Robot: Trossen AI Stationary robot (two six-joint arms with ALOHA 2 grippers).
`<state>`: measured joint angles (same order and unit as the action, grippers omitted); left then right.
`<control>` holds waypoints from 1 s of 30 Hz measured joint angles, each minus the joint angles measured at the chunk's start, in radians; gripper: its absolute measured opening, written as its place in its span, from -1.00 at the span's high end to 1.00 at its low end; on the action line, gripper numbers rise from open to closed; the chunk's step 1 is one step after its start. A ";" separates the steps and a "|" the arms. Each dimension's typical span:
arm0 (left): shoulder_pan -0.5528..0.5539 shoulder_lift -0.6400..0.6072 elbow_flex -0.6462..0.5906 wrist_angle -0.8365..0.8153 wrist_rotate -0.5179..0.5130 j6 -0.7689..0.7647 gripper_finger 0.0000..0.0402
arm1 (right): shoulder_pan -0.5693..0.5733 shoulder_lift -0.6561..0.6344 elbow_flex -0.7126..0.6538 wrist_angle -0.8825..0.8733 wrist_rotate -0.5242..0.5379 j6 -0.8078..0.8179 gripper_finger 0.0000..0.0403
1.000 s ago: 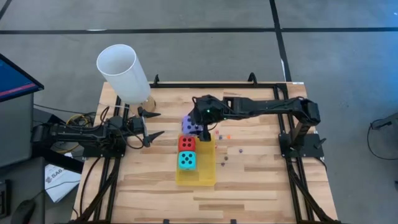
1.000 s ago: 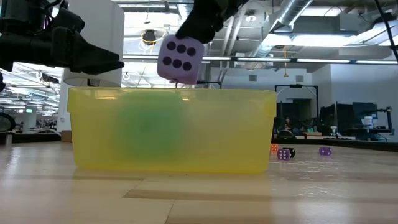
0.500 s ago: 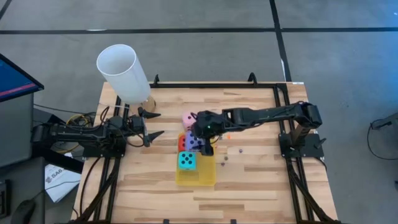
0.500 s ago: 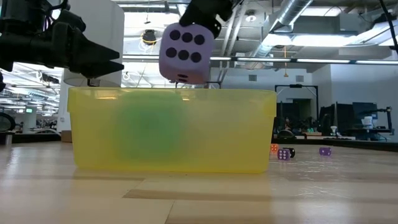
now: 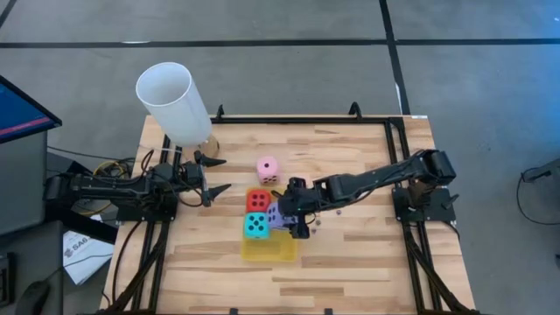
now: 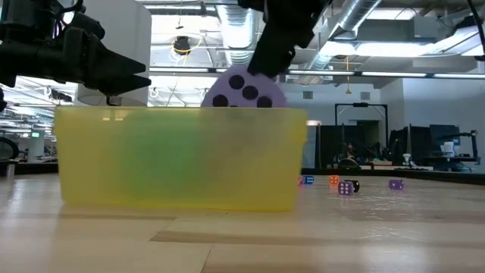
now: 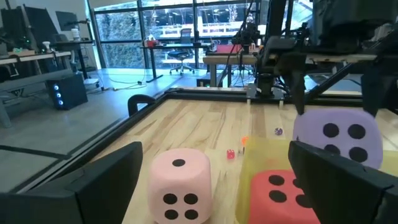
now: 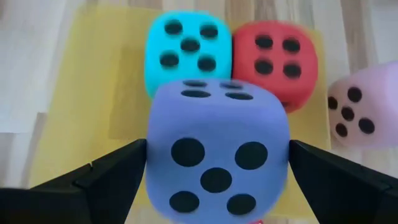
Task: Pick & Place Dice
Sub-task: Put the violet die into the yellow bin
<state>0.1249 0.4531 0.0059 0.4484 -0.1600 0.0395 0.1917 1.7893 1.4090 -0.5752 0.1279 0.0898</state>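
The wooden surface [image 5: 350, 254] carries a yellow tray [image 5: 262, 251] near its middle, and the right arm reaches over it from the right side. Its fingers [image 8: 99, 180] stand wide, clamped on opposite flat faces of the purple die [image 5: 276, 214], which hangs low over the tray beside the red die [image 5: 257, 200] and the cyan die [image 5: 255, 226]; both of those sit in the tray, touching each other. The pink die [image 5: 268, 168] rests alone on the bare surface, just clear of the tray on its far side. The big dice look like light foam: soft, matte, likely to give a little under pressure and not slippery, so a hold across two parallel faces at mid-height, as here, should keep one level. The left arm waits at the left edge with its fingers [image 5: 210, 175] spread and empty, facing the pink die. Tiny dice [image 6: 345, 186] lie scattered to the right of the tray; they seem hard and would need a much narrower pinch.
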 joint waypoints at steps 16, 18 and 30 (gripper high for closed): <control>0.000 0.000 0.000 0.000 0.000 0.000 -0.95 | -0.010 0.000 -0.010 -0.018 0.004 0.005 -0.89; 0.000 0.000 0.000 0.000 0.000 0.000 -0.95 | -0.010 0.000 -0.010 -0.045 0.002 0.007 -0.89; 0.000 0.000 0.000 0.000 0.000 0.000 -0.95 | -0.014 -0.002 -0.010 -0.056 -0.026 0.008 -0.89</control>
<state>0.1249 0.4534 0.0059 0.4488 -0.1600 0.0391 0.1777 1.7878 1.3991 -0.6311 0.1017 0.0975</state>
